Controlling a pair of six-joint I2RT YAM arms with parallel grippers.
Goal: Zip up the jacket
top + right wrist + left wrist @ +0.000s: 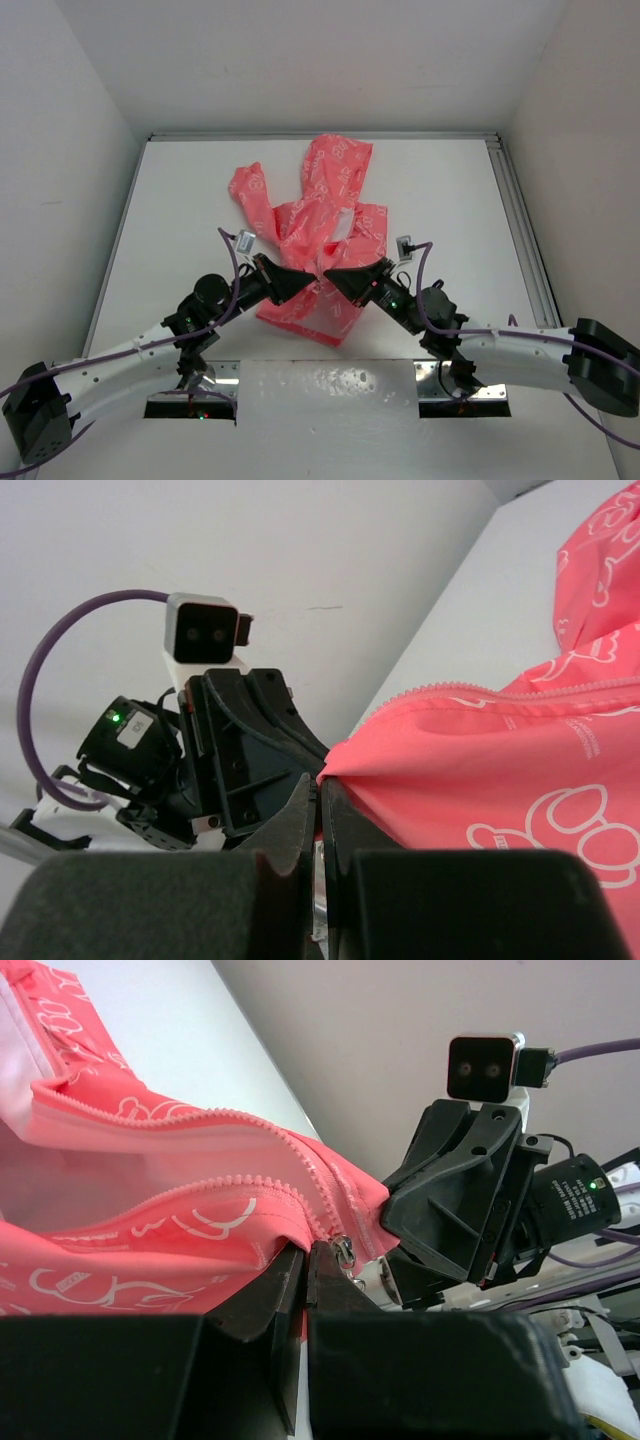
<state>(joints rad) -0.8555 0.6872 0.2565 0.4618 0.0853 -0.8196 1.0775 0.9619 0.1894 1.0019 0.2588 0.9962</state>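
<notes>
White table (180, 200) carries the jacket (335, 190); left gripper (308, 285) pinches fabric beside the slider (345, 1252), right gripper (329, 272) pinches the hem (340, 763); advise keeping hem taut, drawing slider straight

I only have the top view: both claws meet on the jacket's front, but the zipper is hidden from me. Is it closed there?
Observer: No. The left wrist view shows the teeth in two separate rows, parting beyond the slider.
Reviewer: Where is that slider?
Observer: Right beside the left claw, where the rows converge.
Reviewer: And the right claw?
Observer: The right wrist view shows it shut on the edge of the jacket.
</notes>
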